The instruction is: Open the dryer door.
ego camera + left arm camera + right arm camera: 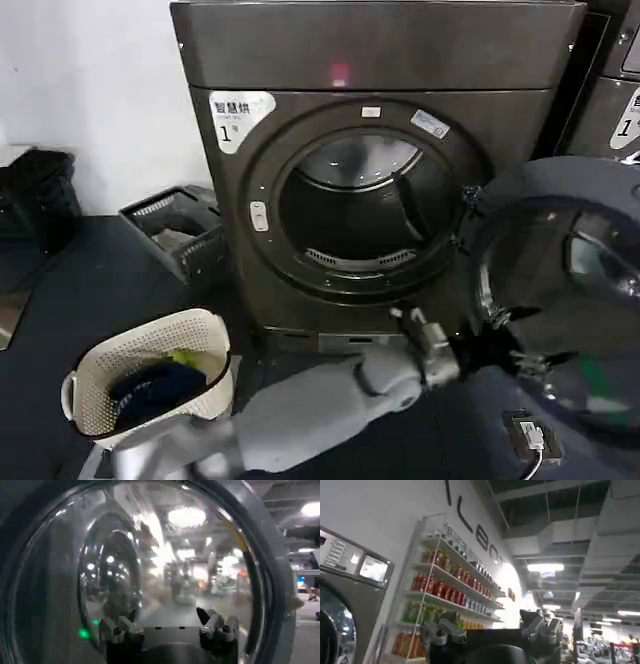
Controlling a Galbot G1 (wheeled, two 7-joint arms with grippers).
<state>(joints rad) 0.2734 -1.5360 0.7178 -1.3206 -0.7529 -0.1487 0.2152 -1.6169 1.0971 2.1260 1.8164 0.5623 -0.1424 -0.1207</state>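
Our left gripper (500,340) sits spread open at the dryer door (560,290), its fingers (122,628) parted just before the glass and pinching nothing. That door hangs swung wide to the right of the dryer (370,160), whose drum (355,205) stands exposed. We see our right gripper (490,630) spread too, raised toward shelves (447,585) of bottles. Down at the left, a white basket (100,370) holds dark clothes with something yellow-green; a grey crate (175,230) lies beyond.

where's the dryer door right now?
In the head view the dryer door is swung open to the right of the drum opening, with the left gripper at its inner face.
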